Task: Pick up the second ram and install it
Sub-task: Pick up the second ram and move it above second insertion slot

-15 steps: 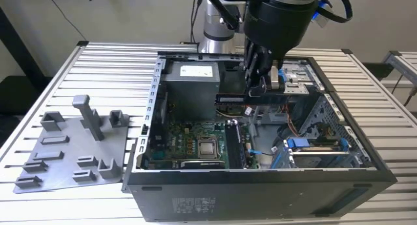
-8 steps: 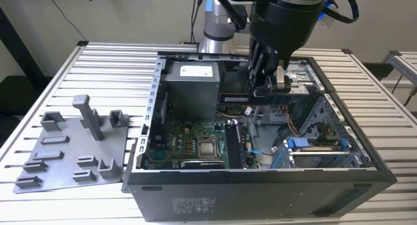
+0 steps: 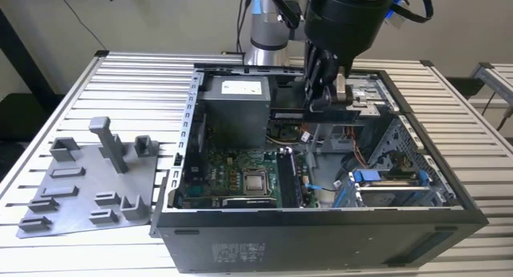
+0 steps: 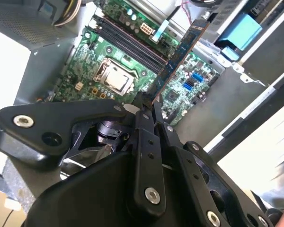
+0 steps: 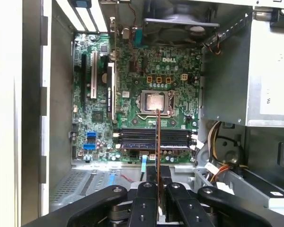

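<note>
Surface: silver slatted metal table [image 3: 80,97] carrying an open black computer case [image 3: 321,241] on its side; a grey plastic fixture tray [image 3: 84,190] sits beside it on the exterior view's left
Pincer: my black two-finger gripper [image 4: 149,105] is pressed onto the second ram [image 4: 182,49], one finger on each flat face
Where: the stick hangs in the air over the green motherboard [image 5: 99,113], apart from the long black memory slots [image 5: 132,135] and crossing above them in the first wrist view
Handling: I judge it light, stiff and thin, easily chipped or bent if forced at a tilt; the flat faces near the upper edge look the right hold, leaving the contact edge free
Look: slim flat rectangular board, dark blue-green with small chips along it in the second wrist view, a thin brownish line seen edge-on in the first wrist view
</note>
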`<control>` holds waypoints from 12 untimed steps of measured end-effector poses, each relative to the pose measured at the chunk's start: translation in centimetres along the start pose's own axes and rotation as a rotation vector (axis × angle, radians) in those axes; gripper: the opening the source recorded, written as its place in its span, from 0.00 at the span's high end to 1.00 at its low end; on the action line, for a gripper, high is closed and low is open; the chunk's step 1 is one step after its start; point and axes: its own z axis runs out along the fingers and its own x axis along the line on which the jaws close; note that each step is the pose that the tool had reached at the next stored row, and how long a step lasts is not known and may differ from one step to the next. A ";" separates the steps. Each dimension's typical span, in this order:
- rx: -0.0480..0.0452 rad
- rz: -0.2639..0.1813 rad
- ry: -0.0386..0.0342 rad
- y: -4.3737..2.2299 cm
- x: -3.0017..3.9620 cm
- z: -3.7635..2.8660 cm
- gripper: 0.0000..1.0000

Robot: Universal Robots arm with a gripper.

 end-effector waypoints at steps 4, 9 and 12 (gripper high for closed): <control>0.0000 0.000 0.0000 -0.01 -1.67 0.16 0.86; 0.0000 0.000 0.0000 -0.03 -3.69 0.36 0.86; 0.0000 0.000 0.0000 -0.04 -4.67 0.46 0.86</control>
